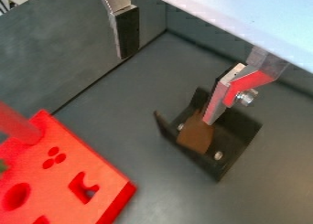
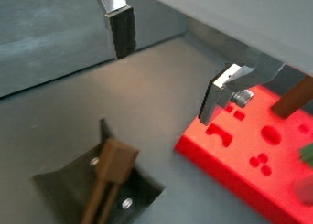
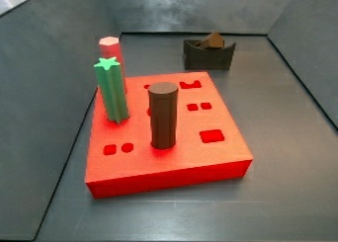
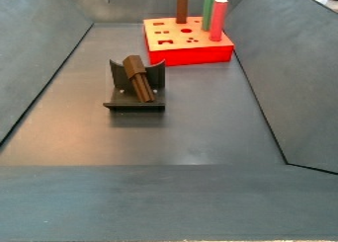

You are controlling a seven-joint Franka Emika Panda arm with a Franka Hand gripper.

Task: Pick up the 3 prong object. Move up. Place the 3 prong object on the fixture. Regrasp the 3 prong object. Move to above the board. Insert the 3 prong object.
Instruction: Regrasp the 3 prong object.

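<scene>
Claw [image 1: 178,68] hangs released (apparently empty) above fixture [image 4: 134,96], which cradles 3 prong object [image 4: 134,76].

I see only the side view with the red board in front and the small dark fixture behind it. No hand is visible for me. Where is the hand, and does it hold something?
Observer: The hand shows in both wrist views only. It hangs over the floor beside the fixture, open, with nothing between its fingers.
Operator: Then where is the 3 prong object?
Observer: In a side view, the 3 prong object lies in the fixture's notch, and nothing grips it.
</scene>
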